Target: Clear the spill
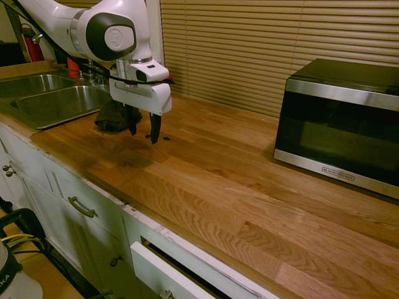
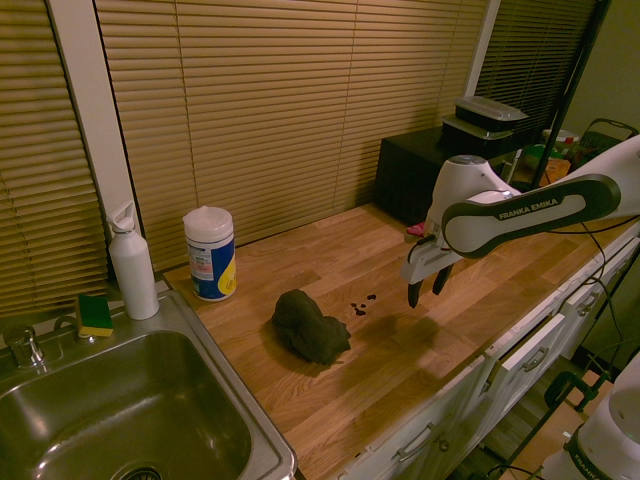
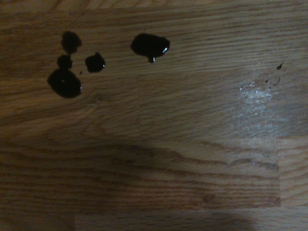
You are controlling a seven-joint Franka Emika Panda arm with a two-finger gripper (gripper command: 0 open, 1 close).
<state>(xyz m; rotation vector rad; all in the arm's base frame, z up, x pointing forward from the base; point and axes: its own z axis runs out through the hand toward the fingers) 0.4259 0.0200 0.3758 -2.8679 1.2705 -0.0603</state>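
The spill (image 3: pixel 65 83) is seen up close in the wrist view as glossy dark blots on the wooden countertop (image 1: pixel 249 180). In the second exterior view, a dark rag (image 2: pixel 311 327) is shown just beside it. The gripper (image 2: pixel 427 286) is held above the counter near the drops, jaws spread wide and empty.

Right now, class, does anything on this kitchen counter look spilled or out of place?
Yes. Small dark drops, the spill, blot the wooden counter. A dark rag lies crumpled beside them, closer to the sink. The open claw holds nothing.
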